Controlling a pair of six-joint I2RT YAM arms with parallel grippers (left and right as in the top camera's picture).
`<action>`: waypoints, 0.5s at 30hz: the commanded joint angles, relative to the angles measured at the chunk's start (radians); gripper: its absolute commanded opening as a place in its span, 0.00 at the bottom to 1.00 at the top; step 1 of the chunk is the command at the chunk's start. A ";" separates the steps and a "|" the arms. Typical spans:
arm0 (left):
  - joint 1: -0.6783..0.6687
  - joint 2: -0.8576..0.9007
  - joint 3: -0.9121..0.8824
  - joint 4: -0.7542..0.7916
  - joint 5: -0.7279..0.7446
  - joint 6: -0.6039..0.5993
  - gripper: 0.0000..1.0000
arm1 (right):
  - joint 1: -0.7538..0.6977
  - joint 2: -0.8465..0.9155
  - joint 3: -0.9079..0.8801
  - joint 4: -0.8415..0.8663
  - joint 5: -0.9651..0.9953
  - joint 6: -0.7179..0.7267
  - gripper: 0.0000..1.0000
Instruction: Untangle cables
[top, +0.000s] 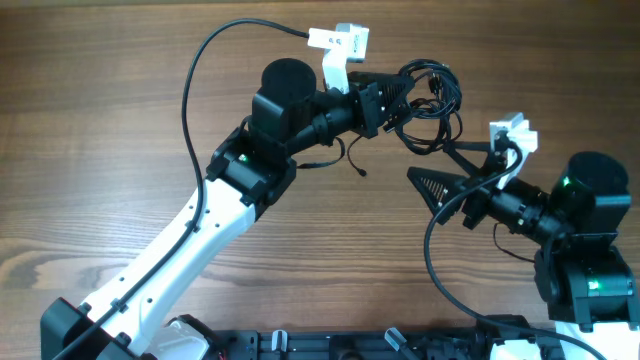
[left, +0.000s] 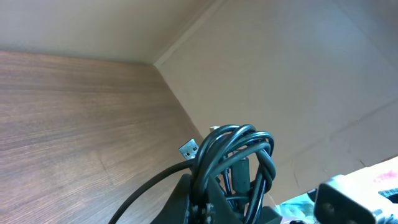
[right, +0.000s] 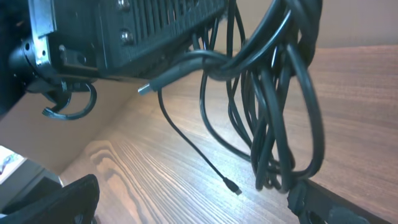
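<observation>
The cables (top: 432, 100) are a knotted bundle of thin black loops, lifted off the table. My left gripper (top: 398, 103) is shut on the bundle; in the left wrist view the loops (left: 239, 155) rise from between its fingers (left: 208, 196), with a USB plug (left: 188, 148) sticking out. My right gripper (top: 452, 170) is open wide, just below and right of the bundle. In the right wrist view the loops (right: 273, 93) hang between its fingers (right: 193, 208). The lowest loops are close to the right finger. A loose strand ends in a small plug (right: 234, 186).
The wooden table (top: 120, 100) spreads around both arms. A thin strand (top: 345, 160) trails under the left wrist above the table. The left arm's thicker black cable (top: 200, 70) arcs above its forearm. The left gripper body (right: 124, 31) hangs over the right wrist's view.
</observation>
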 joint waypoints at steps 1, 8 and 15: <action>0.014 -0.031 0.010 0.010 -0.046 -0.011 0.04 | 0.002 0.000 0.021 -0.022 -0.023 -0.035 1.00; -0.018 -0.031 0.010 0.006 -0.036 -0.012 0.04 | 0.002 0.000 0.021 -0.005 -0.030 -0.051 1.00; -0.061 -0.031 0.010 0.002 -0.035 -0.012 0.04 | 0.002 0.000 0.021 0.023 0.009 -0.054 1.00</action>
